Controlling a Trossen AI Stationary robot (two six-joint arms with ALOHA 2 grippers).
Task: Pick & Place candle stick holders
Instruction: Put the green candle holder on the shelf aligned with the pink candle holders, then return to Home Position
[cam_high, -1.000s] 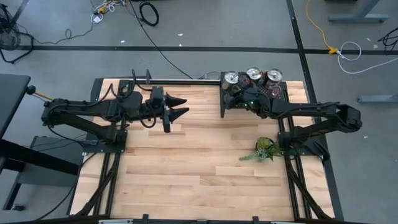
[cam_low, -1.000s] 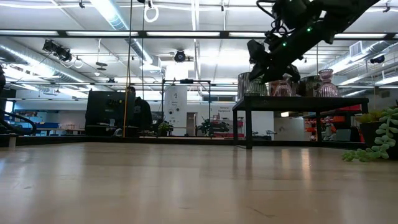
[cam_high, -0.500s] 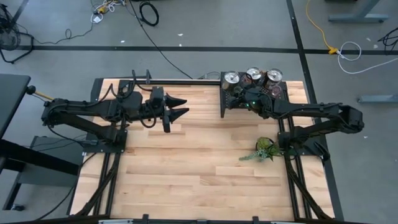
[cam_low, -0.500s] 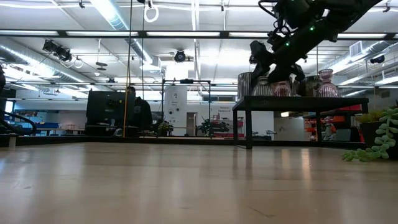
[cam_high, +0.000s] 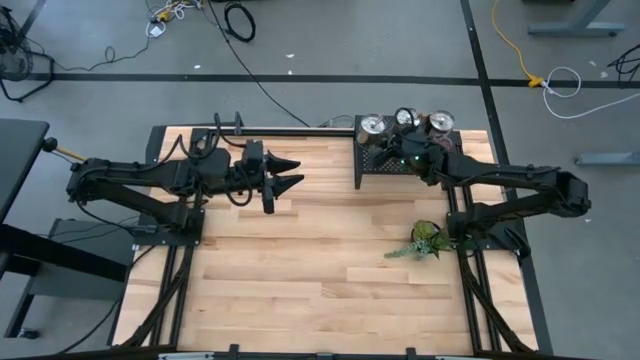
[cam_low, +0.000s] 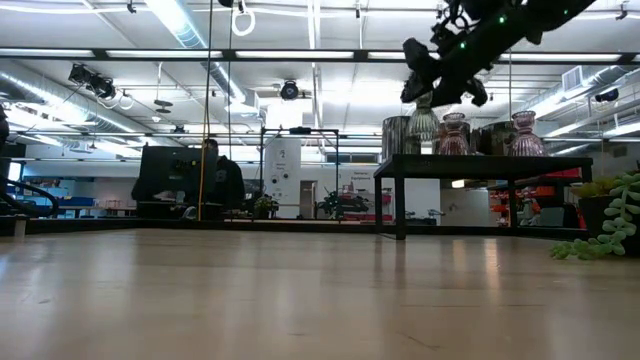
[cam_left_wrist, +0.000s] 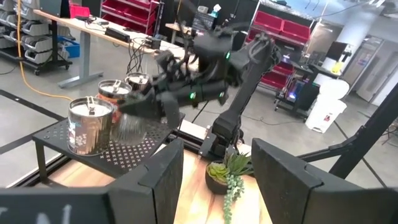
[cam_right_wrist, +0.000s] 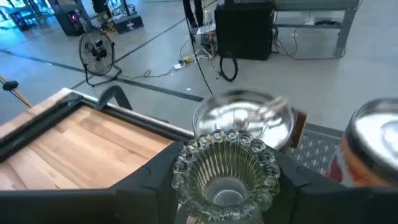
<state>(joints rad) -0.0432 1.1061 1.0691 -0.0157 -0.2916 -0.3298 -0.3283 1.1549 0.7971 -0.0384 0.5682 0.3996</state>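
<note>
Evidently right gripper (cam_right_wrist: 227, 180) is part open at a ribbed glass holder (cam_right_wrist: 225, 163), probably light, brittle, slippery; left gripper (cam_high: 284, 172) parted at nine o'clock.

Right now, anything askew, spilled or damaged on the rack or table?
Nothing stands out. The right gripper is part open at a ribbed glass holder, upright on the black mesh rack; the other holders there stand upright. The plant sprig sits on the table near the right arm's base. The left gripper waits open.
</note>
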